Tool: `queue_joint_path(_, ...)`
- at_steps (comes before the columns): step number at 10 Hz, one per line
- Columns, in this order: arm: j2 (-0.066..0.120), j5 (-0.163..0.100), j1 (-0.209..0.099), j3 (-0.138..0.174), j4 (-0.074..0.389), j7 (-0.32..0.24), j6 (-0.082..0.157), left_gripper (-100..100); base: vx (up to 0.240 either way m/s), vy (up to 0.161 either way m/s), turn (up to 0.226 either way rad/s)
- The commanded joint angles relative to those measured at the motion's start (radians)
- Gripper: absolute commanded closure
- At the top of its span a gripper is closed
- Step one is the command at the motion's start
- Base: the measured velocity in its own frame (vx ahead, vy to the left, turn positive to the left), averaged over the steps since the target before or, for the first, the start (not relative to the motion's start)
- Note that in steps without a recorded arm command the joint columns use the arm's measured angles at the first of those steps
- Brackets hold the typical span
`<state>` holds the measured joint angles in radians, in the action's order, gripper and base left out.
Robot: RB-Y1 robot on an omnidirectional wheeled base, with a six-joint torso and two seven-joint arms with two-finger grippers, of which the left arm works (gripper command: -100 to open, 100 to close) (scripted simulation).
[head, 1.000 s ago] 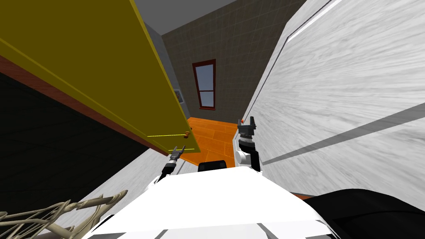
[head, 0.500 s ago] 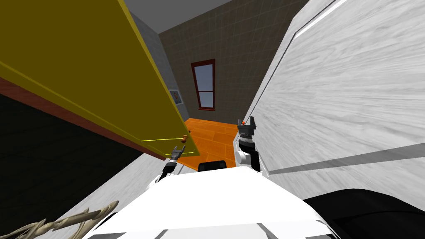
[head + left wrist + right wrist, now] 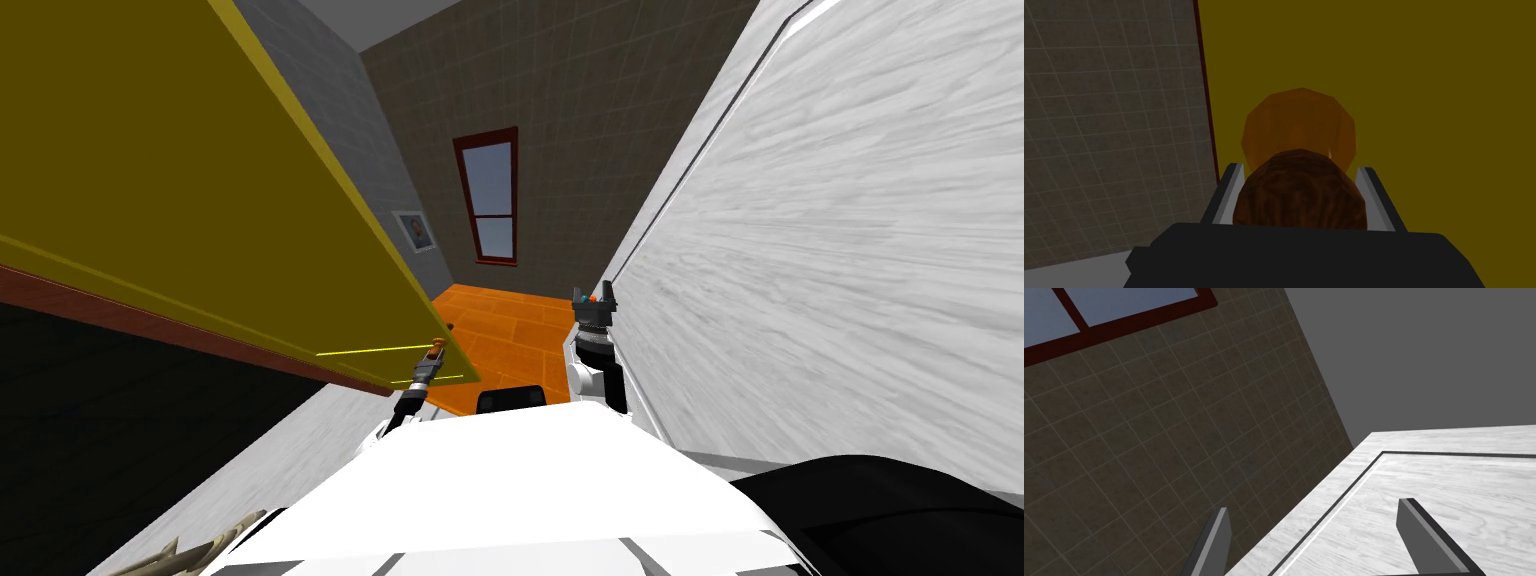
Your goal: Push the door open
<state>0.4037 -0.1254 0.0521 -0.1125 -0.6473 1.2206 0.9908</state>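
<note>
An open lane of orange floor (image 3: 510,325) runs between the yellow door (image 3: 200,180), whose knob (image 3: 1300,200) sits clamped in the left gripper (image 3: 1300,170), and the white wall (image 3: 850,250) close on the right, ending at a tiled wall (image 3: 580,130).

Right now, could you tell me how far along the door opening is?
Done: the yellow door stands ajar, orange floor showing past its edge. In hand: the left gripper is shut on the knob. Remaining: swinging it wider; the right gripper is open and empty.

A house hallway: tiled wall (image 3: 560,120), red-framed window (image 3: 493,195), orange plank floor (image 3: 510,335), small wall picture (image 3: 413,229).
</note>
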Motion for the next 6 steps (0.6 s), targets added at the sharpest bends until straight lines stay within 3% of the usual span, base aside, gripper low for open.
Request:
queue_joint_path(1,0.002,-0.001,0.001,0.001,0.001,0.0,-0.001,100,-0.037,-0.006,-0.009)
queue_joint_path(5,0.002,-0.001,0.001,0.001,0.001,0.0,-0.001,100,-0.014,0.0,0.002)
queue_joint_path(6,-0.003,-0.004,0.001,0.001,0.004,-0.039,-0.005,100,0.01,0.005,0.002)
